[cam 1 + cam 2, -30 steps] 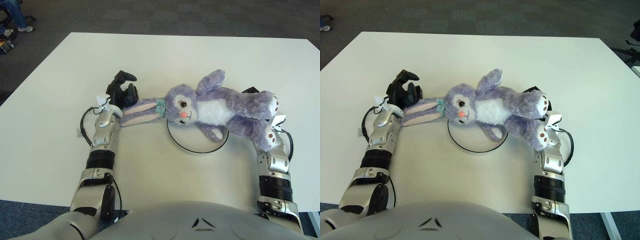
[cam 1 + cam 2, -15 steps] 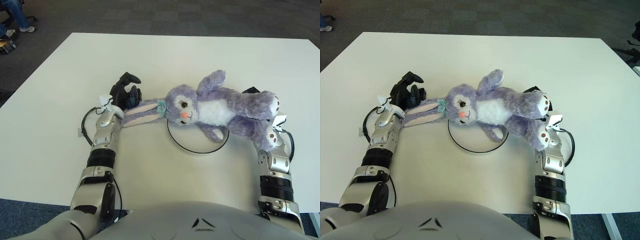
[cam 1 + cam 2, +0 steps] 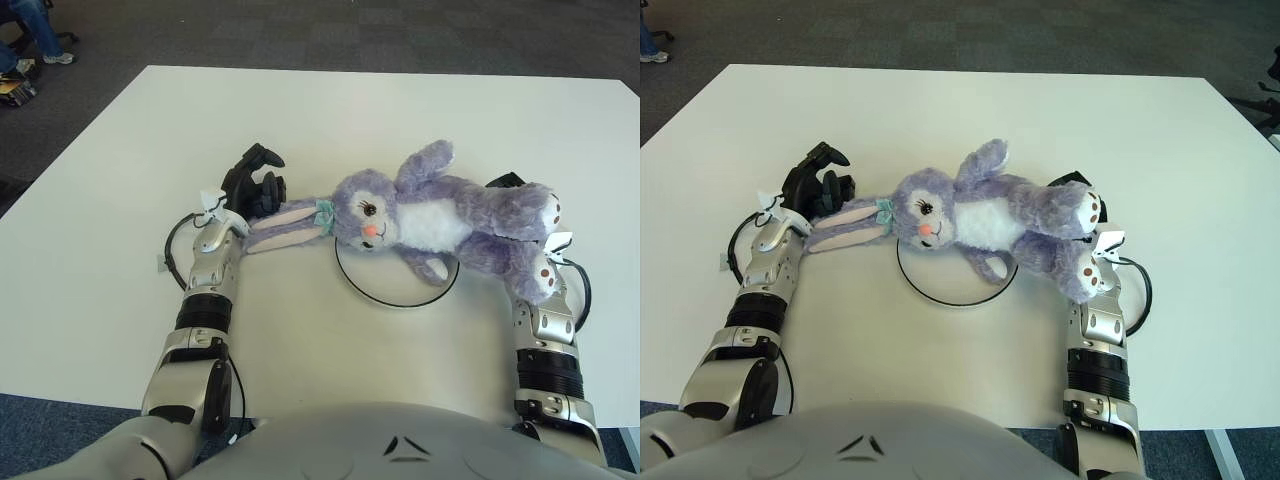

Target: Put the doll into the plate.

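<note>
1. A purple bunny doll [image 3: 440, 215] lies on its back across a white table [image 3: 400, 110].
2. Its head and white tummy are over the top part of a flat white plate [image 3: 395, 295] with a thin dark rim. Its legs stick out past the plate to the right side.
3. The doll's two long pink ears [image 3: 285, 222] reach out to the left, off the plate, and lie on the table. A small green bow [image 3: 322, 212] sits where the ears start.
4. The left hand [image 3: 252, 185] is at the tips of the ears. Its black fingers [image 3: 262, 156] are curled, but there is a gap between them, and they do not hold the ears.
5. The right hand [image 3: 505, 183] is almost all hidden under the doll's legs. Only a small black bit peeks out behind them, so I cannot tell if it holds the doll.
6. The doll's feet [image 3: 545, 275] lie on top of the right wrist [image 3: 545, 325].
</note>
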{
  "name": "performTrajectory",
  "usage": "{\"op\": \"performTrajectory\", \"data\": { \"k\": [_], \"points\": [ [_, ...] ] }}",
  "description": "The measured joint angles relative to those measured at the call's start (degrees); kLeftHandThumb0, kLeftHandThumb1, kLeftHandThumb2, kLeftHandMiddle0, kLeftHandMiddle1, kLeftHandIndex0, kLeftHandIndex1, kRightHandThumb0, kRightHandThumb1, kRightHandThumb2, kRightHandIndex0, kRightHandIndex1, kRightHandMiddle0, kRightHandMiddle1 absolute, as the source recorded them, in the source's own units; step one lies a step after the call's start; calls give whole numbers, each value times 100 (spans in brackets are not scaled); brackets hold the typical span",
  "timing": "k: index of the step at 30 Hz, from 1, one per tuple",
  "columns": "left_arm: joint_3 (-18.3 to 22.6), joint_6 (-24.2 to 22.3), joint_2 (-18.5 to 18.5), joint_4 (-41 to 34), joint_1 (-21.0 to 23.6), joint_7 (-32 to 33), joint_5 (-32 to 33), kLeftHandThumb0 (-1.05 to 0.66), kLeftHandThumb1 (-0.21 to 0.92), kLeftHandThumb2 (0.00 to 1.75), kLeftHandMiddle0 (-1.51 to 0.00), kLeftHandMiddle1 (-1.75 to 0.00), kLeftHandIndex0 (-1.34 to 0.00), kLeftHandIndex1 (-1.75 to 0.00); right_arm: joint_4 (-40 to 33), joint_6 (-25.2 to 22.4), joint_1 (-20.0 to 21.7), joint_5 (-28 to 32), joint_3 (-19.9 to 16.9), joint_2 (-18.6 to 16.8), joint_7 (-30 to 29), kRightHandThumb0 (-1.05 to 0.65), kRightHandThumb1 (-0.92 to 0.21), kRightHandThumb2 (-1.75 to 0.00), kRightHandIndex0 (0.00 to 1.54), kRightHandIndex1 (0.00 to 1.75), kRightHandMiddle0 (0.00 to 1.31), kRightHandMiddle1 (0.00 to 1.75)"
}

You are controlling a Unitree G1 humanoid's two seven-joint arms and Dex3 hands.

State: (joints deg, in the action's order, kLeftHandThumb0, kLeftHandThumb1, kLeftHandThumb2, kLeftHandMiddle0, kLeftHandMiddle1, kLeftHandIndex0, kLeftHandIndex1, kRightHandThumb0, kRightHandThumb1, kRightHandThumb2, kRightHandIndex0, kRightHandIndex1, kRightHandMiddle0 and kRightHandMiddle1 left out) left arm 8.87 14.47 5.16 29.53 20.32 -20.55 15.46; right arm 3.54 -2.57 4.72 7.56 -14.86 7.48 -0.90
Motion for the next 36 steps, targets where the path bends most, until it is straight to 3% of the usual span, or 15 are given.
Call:
{"op": "performTrajectory", "data": {
  "k": [24, 36],
  "points": [
    [206, -397, -110, -39, 108, 72, 220, -46, 36, 126, -115, -175, -57, -175, 565, 799, 151, -374, -152, -25, -899, -46, -38, -124, 120, 175, 57, 175],
    [275, -461, -122, -41, 120, 69, 316, -46, 38, 124, -115, -175, -56, -175, 984, 1250, 386, 203, -502, -143, -766, -48, -33, -130, 126, 175, 61, 175]
  ]
}}
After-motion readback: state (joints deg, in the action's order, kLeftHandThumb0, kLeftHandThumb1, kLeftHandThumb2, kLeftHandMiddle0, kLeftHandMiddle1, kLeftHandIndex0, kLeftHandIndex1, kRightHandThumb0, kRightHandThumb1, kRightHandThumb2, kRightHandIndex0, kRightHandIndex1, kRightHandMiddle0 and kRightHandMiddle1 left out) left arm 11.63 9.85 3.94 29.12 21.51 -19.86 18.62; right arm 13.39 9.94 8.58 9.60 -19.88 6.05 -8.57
